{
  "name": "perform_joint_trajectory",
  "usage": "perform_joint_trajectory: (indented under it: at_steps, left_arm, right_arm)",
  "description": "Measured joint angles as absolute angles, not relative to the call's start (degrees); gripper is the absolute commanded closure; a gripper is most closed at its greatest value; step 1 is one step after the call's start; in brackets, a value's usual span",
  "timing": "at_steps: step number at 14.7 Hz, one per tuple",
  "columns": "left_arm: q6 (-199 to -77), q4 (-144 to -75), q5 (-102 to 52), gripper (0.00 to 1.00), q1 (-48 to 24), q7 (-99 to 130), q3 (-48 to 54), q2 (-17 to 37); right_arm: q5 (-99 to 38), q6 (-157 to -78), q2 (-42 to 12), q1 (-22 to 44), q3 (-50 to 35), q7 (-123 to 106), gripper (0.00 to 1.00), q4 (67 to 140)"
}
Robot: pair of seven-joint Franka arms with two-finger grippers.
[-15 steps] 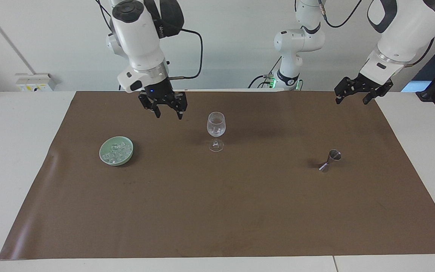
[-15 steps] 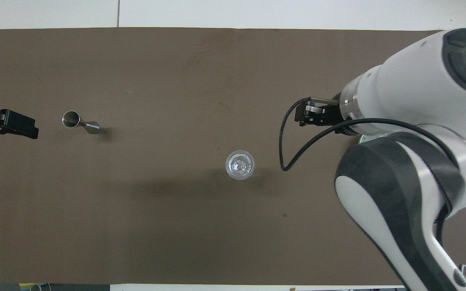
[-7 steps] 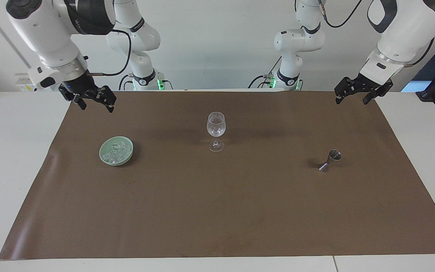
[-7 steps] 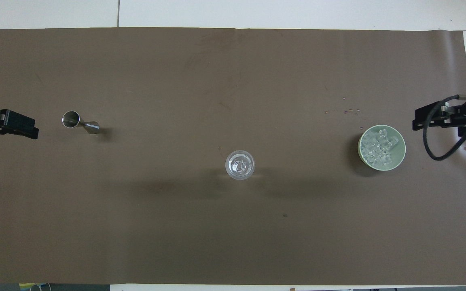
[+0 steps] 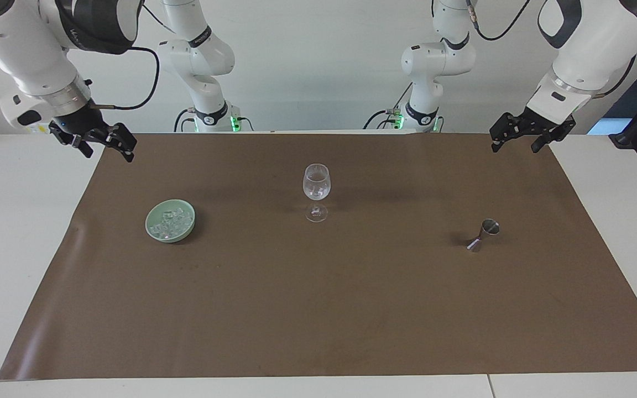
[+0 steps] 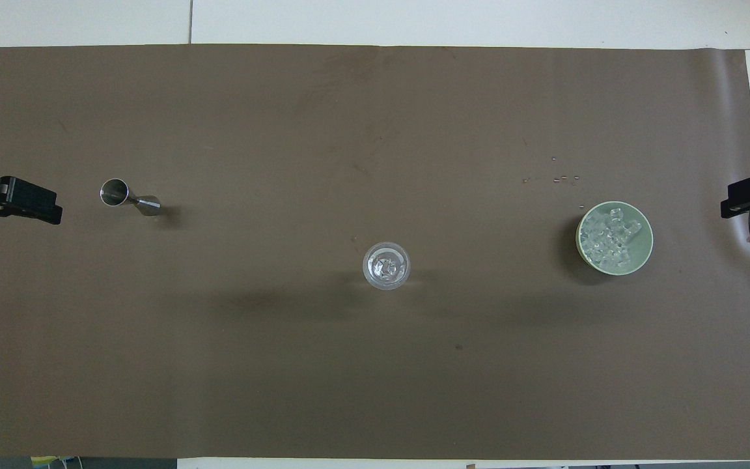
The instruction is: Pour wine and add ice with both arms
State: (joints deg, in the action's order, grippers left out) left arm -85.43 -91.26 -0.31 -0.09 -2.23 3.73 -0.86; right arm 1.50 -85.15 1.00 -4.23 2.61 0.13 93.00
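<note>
A brown rectangular mat (image 5: pixel 318 309) is lying flat on the white table (image 5: pixel 14 232), and a clear stemmed wine glass (image 5: pixel 316 190) is standing upright near its middle. Toward the right arm's end, a shallow pale-green ceramic bowl (image 5: pixel 155 224) is sitting on the mat with the heap of small clear ice cubes (image 5: pixel 172 223) lying in it. Toward the left arm's end, a small steel double-cone jigger (image 5: pixel 483 234) is standing upright on the mat, well apart from the glass.

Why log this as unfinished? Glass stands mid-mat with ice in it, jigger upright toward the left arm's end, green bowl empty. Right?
Not quite: the green bowl isn't empty. The overhead view shows a heap of ice in it. The rest holds: the glass stands mid-mat with ice inside, and the jigger is upright toward the left arm's end.
</note>
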Motion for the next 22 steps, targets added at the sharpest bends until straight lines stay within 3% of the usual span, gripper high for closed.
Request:
perform_joint_trajectory:
  at_steps: [22]
  left_arm:
    - [-85.43,-91.26,-0.31,0.00,-0.09,-2.23,3.73,-0.86]
  right_arm:
    - [1.46,-84.38,-0.03,-3.16,6.54,-5.95,0.00,90.19]
